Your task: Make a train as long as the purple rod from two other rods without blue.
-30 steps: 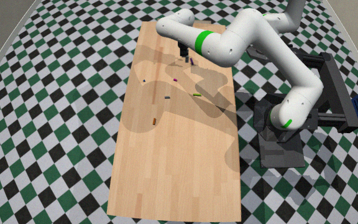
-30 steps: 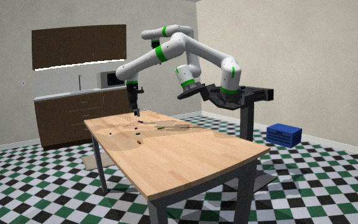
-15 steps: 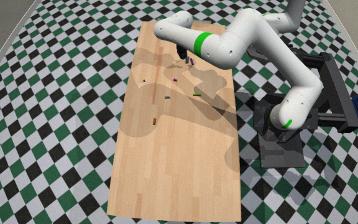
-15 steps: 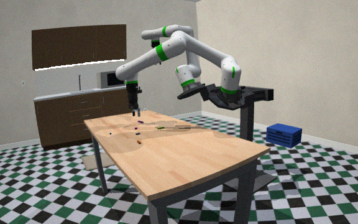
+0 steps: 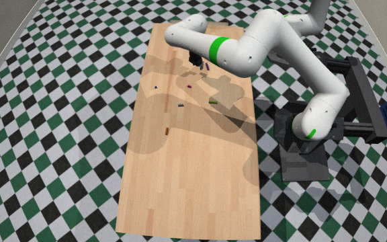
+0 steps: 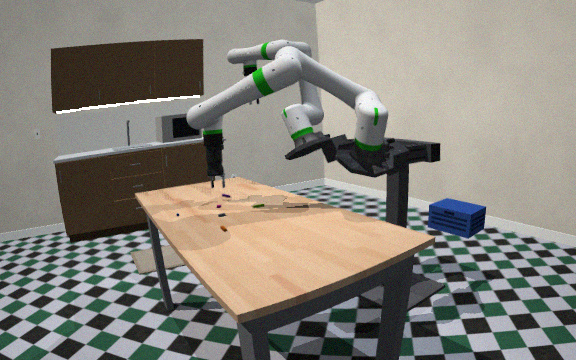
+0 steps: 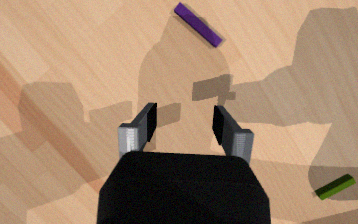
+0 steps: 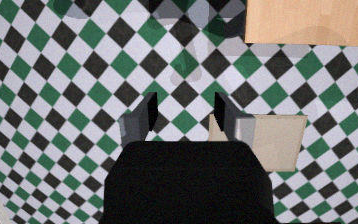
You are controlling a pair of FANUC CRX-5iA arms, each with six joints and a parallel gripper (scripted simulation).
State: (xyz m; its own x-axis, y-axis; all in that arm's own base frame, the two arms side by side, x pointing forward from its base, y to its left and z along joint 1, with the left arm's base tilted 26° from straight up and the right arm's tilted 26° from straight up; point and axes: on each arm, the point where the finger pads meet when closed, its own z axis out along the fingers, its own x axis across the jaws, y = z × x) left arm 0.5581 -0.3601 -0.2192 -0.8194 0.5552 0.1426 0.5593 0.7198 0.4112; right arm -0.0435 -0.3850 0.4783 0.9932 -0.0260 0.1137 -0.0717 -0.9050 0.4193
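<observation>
Upper centre of the top view, the left hand (image 5: 201,66) (image 6: 218,186) (image 7: 184,115) hangs spread beside the purple rod (image 5: 207,66) (image 6: 226,195) (image 7: 198,25), probably because the train needs that length alongside
</observation>
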